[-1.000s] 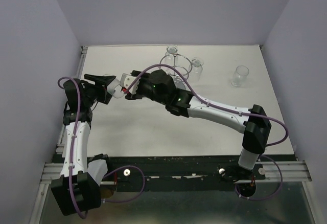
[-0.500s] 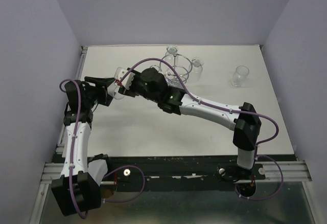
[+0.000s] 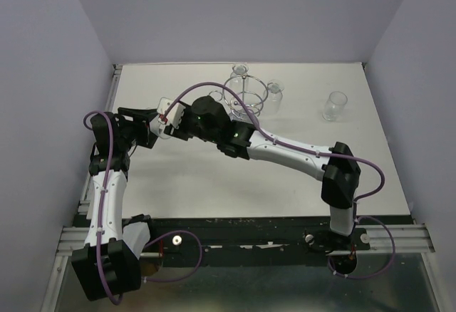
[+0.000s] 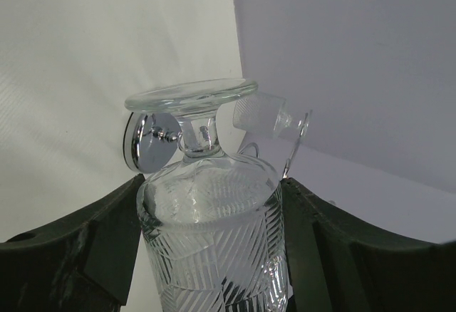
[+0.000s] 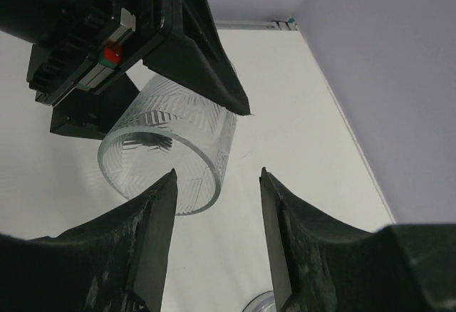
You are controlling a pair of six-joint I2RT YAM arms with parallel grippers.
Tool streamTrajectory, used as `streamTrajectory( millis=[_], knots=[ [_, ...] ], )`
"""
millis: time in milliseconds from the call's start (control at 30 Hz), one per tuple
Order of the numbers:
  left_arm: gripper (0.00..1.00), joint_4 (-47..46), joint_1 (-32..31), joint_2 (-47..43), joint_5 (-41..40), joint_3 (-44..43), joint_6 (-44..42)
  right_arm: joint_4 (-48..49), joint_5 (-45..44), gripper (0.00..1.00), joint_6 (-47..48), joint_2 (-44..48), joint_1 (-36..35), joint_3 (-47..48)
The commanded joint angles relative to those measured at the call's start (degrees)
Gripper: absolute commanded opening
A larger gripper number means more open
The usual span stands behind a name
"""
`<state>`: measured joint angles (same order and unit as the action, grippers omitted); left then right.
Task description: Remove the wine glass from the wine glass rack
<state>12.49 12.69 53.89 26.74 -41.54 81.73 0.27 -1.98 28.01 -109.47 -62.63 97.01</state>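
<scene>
The wine glass point(image 4: 214, 241) has a cut-pattern bowl, a short stem and a flat foot. My left gripper point(image 4: 211, 184) is shut on its bowl and holds it above the table. In the top view this glass point(image 3: 161, 130) sits at the left gripper point(image 3: 146, 121), well left of the chrome wine glass rack point(image 3: 246, 92). My right gripper point(image 5: 217, 177) is open, its tips just in front of the glass's open rim point(image 5: 167, 157); it touches nothing. In the top view the right gripper point(image 3: 169, 118) is next to the left one.
Two more glasses point(image 3: 240, 70) point(image 3: 275, 92) hang on the rack. A further glass point(image 3: 333, 105) stands at the back right. The rack's chrome disc base point(image 4: 146, 139) shows behind the held glass. Purple walls close in the left, back and right sides.
My right arm has stretched a little further left, its wrist now closer to the left gripper. The left gripper keeps the glass in nearly the same place.
</scene>
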Motion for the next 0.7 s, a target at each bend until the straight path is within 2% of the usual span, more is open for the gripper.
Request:
streamTrajectory(
  millis=[0,100,200,333,433,500,533,600,633,667],
  knots=[
    [0.00,-1.15,0.32,-1.07,0.06,-0.65,4.49,-1.51,2.25,0.57,-1.02,-2.06,-0.74,2.13],
    [0.00,-1.59,0.41,-0.89,-0.02,-0.82,4.40,1.20,-0.92,0.57,-1.20,-3.29,-0.74,3.36],
    [0.00,-1.68,0.32,-0.98,-0.11,-0.91,4.57,1.92,-1.36,0.52,-1.46,-4.78,-0.74,5.20],
    [0.00,-1.51,0.32,-0.98,0.06,-1.18,4.57,1.75,-1.71,0.38,-2.96,-6.63,-0.74,7.84],
    [0.00,-1.68,0.41,-1.07,0.24,-1.09,4.66,1.49,-1.80,0.24,-3.31,-7.16,-0.74,8.54],
    [0.00,-0.03,0.41,-1.07,0.07,-1.26,5.18,1.40,-2.15,0.12,-3.31,-7.34,-0.74,8.72],
    [0.16,2.16,0.41,-1.07,-0.20,-1.44,6.41,1.40,-2.33,0.01,-3.31,-7.34,-0.74,8.72],
    [0.45,0.62,0.32,-1.24,0.06,-1.09,5.64,1.75,-3.81,0.01,-3.84,-7.42,-0.74,8.81],
    [0.57,0.43,0.32,-1.24,0.33,-1.09,5.46,1.92,-4.87,0.01,-4.19,-7.34,-0.65,8.90],
    [0.64,0.43,0.32,-1.15,0.42,-1.35,5.37,2.19,-5.49,0.01,-4.45,-7.42,-0.65,8.98]
  ],
)
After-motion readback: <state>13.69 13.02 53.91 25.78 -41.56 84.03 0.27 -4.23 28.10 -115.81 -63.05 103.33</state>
